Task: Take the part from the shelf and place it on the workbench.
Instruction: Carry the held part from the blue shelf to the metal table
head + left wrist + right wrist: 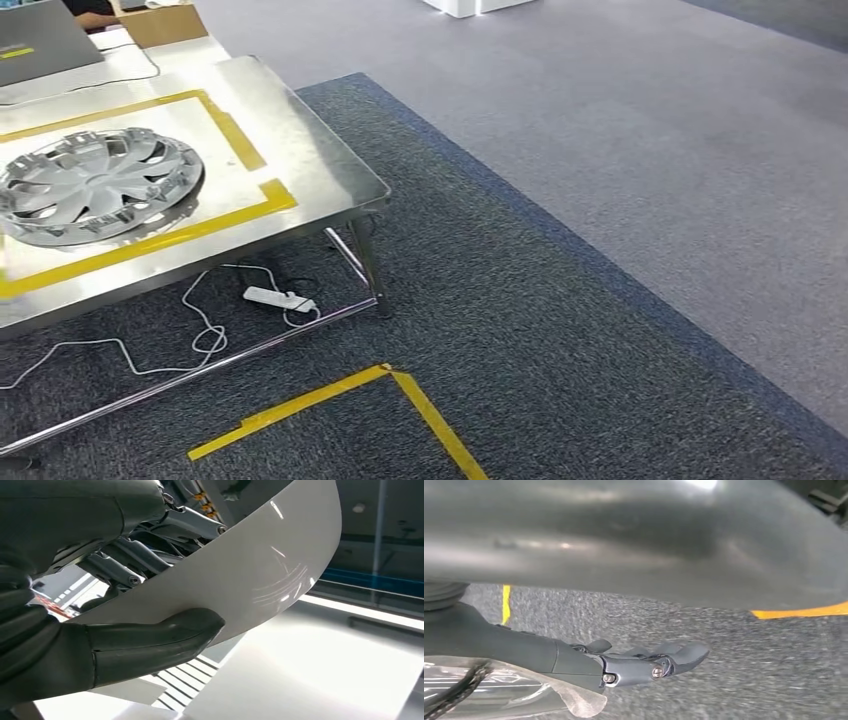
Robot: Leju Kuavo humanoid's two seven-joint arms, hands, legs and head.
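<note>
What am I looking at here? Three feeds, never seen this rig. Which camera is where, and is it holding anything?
It is a walking humanoid robot with a camera at its head and one at each wrist.

The head view looks forward and down: a steel workbench marked with yellow tape, a silver hubcap lying inside the tape, and a white power strip on the carpet below.

The left wrist view sits just behind the left robot hand, which grips a curved white panel between thumb and fingers.

The right wrist view shows the right robot hand under a blurred grey curved surface, over carpet. That hand is not holding the surface.
</note>
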